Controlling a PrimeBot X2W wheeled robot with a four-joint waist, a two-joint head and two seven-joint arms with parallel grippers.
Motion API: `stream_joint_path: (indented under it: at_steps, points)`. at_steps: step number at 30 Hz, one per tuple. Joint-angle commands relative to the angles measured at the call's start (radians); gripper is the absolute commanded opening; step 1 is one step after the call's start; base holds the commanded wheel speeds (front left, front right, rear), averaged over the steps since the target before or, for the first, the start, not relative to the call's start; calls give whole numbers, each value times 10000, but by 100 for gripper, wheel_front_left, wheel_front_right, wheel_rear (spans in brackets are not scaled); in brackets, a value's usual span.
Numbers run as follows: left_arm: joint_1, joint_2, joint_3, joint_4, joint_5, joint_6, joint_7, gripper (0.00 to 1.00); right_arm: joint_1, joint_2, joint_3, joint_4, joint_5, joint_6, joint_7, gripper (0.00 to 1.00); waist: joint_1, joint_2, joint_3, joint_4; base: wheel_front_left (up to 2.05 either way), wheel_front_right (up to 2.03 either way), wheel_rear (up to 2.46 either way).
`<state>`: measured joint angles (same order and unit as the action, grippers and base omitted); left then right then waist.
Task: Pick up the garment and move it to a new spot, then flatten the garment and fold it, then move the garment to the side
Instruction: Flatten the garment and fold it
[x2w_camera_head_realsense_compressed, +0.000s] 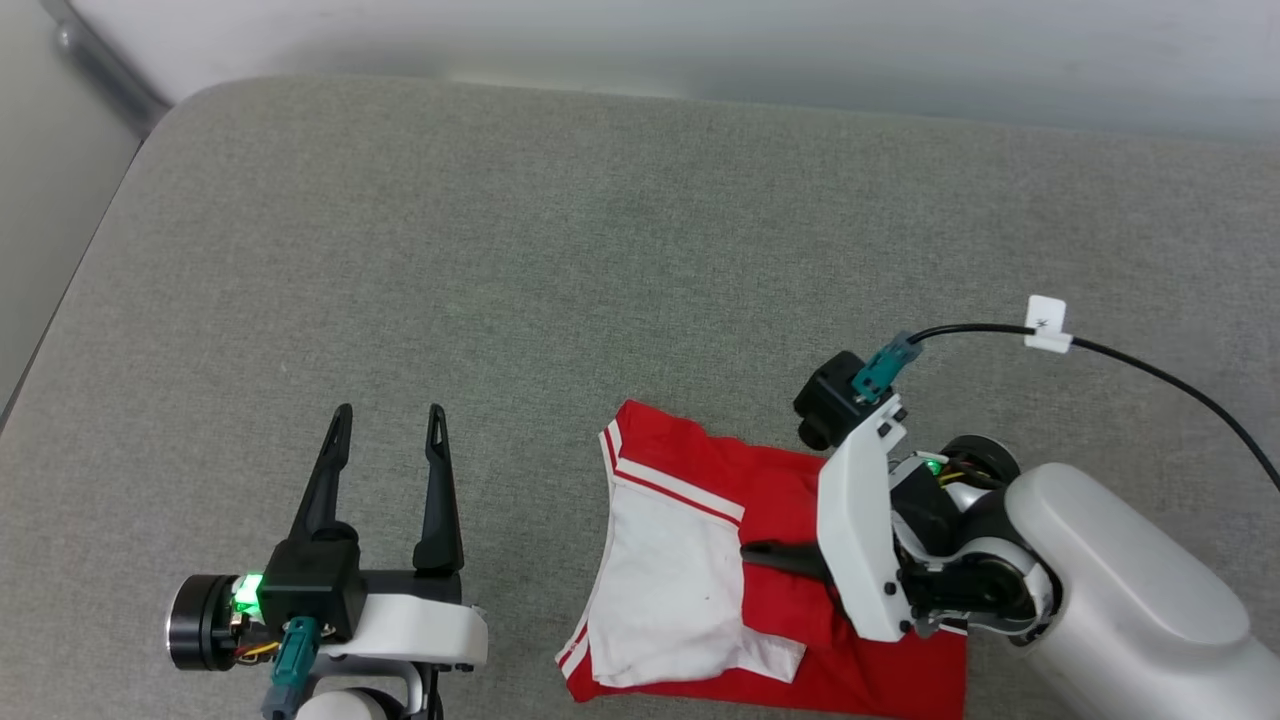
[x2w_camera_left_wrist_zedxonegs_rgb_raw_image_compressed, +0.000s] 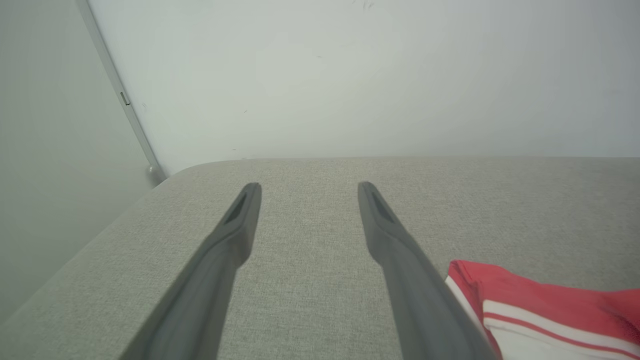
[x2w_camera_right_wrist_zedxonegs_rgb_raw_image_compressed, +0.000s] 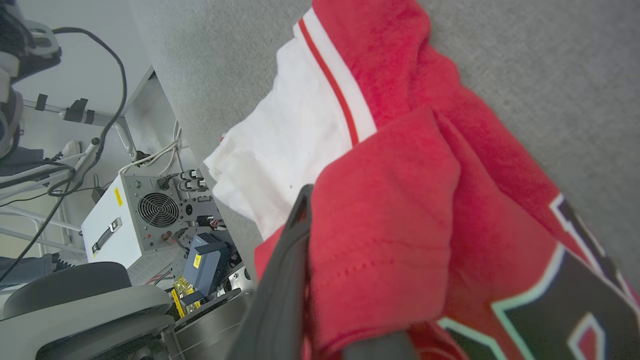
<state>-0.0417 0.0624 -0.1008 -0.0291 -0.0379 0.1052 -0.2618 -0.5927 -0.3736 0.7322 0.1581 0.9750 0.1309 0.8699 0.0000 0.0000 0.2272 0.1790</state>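
Observation:
The garment (x2w_camera_head_realsense_compressed: 765, 475) is a red jersey with a white sleeve, lying bunched at the near right of the grey padded surface (x2w_camera_head_realsense_compressed: 600, 250). Black white-outlined lettering shows on it in the right wrist view. My right gripper (x2w_camera_head_realsense_compressed: 752, 552) reaches in from the right and is shut on a fold of its red cloth (x2w_camera_right_wrist_zedxonegs_rgb_raw_image_compressed: 400, 225). One dark finger (x2w_camera_right_wrist_zedxonegs_rgb_raw_image_compressed: 292, 240) lies along the fold; the cloth covers the other. My left gripper (x2w_camera_head_realsense_compressed: 390, 412) stands open over bare surface to the garment's left, nothing between its fingers (x2w_camera_left_wrist_zedxonegs_rgb_raw_image_compressed: 308, 186). The garment's corner (x2w_camera_left_wrist_zedxonegs_rgb_raw_image_compressed: 540, 300) lies beside its right finger.
A pale wall borders the far edge. The surface's rounded left edge (x2w_camera_head_realsense_compressed: 90, 260) meets a pale panel. A black cable with a white tag (x2w_camera_head_realsense_compressed: 1047, 325) arcs above my right wrist. Past the near edge stand a white fan-vented box (x2w_camera_right_wrist_zedxonegs_rgb_raw_image_compressed: 135, 215) and a grey chair (x2w_camera_right_wrist_zedxonegs_rgb_raw_image_compressed: 75, 300).

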Motion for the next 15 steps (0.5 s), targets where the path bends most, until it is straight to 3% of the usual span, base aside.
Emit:
stream_joint_path:
  at_steps: [1,7,8,9,15]
  points:
    - [-136,-6,-25,8,31,-49,-41,100,-165,72,83,109,-53,-2,-102,0,0,0,46,35,0,0,0]
    - [-240,-56,33,94,-31,-44,-41,100,-486,182,1005,1013,-321,-2,-869,0,0,0,106,69,0,0,0]
    - [-229,-61,56,110,-33,-39,-41,100,-525,162,1068,1091,-342,-4,-1075,41,0,0,84,56,0,0,0]
    - [-205,-69,74,128,-33,-35,-41,100,-590,127,1132,1109,-373,-2,-1300,100,0,0,44,38,0,0,0]
    - [124,-79,306,175,18,-89,-41,100,-690,-548,1250,199,-346,-4,-2904,100,0,0,-390,-199,0,0,0]
